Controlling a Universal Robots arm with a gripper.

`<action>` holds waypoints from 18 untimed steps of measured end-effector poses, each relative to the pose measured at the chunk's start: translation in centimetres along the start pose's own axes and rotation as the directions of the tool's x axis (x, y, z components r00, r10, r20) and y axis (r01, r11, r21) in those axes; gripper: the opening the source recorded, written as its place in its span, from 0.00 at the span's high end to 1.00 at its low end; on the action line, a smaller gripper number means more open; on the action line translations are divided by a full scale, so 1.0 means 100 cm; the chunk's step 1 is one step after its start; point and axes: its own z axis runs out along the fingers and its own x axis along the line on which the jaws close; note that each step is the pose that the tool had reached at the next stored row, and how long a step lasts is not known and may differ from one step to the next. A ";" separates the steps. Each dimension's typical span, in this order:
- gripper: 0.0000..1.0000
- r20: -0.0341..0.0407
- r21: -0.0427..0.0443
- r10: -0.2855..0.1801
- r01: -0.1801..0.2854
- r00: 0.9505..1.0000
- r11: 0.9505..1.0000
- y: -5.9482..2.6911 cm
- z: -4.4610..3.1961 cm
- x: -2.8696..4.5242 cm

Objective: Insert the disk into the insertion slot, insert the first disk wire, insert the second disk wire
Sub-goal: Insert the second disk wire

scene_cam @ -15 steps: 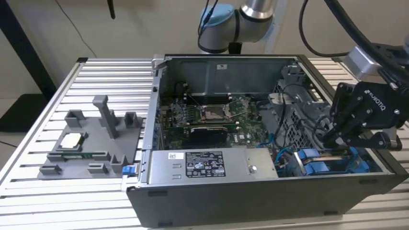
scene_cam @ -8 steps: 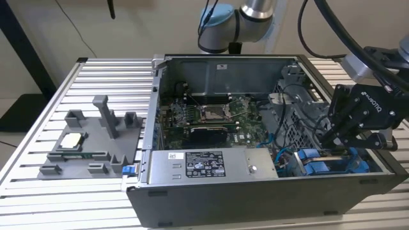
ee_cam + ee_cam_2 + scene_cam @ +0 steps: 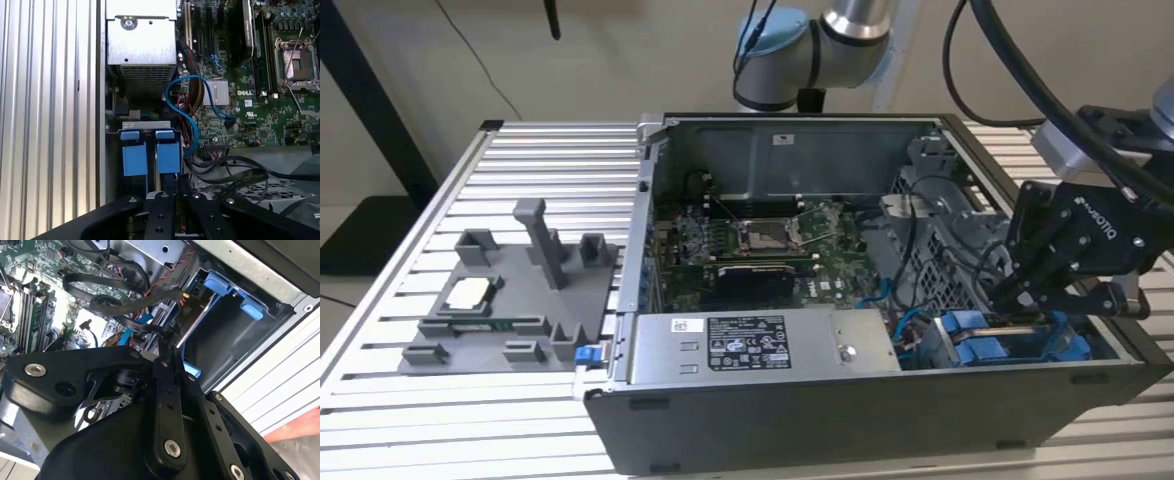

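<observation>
Your pincer (image 3: 1025, 300) sat at the exterior view's lower right, directly above the insertion slot (image 3: 1014, 345). Disk (image 3: 150, 157) lay just ahead of the tips, blue tabs up, long axis running down into the bay. Fingers looked pinched narrow; can't tell if they gripped a wire.

Second wrist view, as I see it: the gripper (image 3: 167, 347), its black fingers (image 3: 165, 390) pressed together, touches a black cable (image 3: 115, 310) at the tips. Just beyond them lies the insertion slot (image 3: 225, 340) with blue plastic fittings (image 3: 222, 285); the motherboard (image 3: 30, 295) lies off to one side.
</observation>
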 end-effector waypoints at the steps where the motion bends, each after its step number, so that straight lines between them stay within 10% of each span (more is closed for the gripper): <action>1: 0.84 0.000 0.001 0.000 0.000 1.000 1.000 -0.0002 0.0006 0.0000; 11: 0.84 0.000 0.008 -0.001 0.001 1.000 1.000 -0.0019 0.0089 0.0007; 18: 0.76 0.000 0.008 -0.001 0.001 1.000 1.000 0.0034 -0.0197 -0.0018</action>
